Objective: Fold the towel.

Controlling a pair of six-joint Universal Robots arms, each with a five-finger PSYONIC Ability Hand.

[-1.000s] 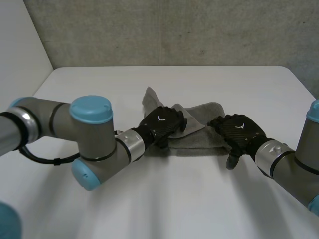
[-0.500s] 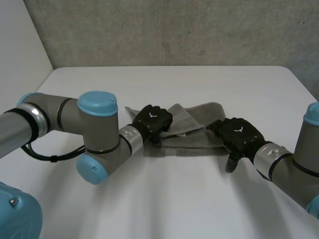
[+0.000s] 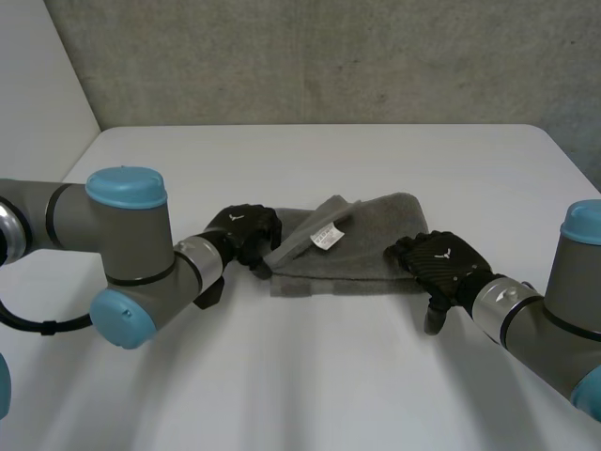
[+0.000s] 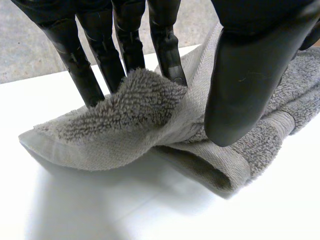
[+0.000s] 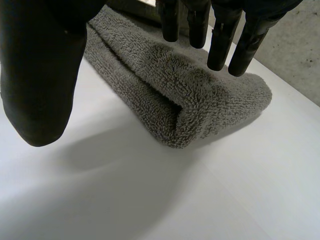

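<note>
Towel [image 3: 371,249] lies on the table [image 3: 310,376], partly folded, its long axis running across between the hands. We see the left hand [image 3: 246,230] at its left end, straight fingers and thumb pinching a raised corner flap. Right hand [image 3: 437,261] is spread at the folded right end, gripping nothing. We judge the left hand best placed to carry the fold rightward.
</note>
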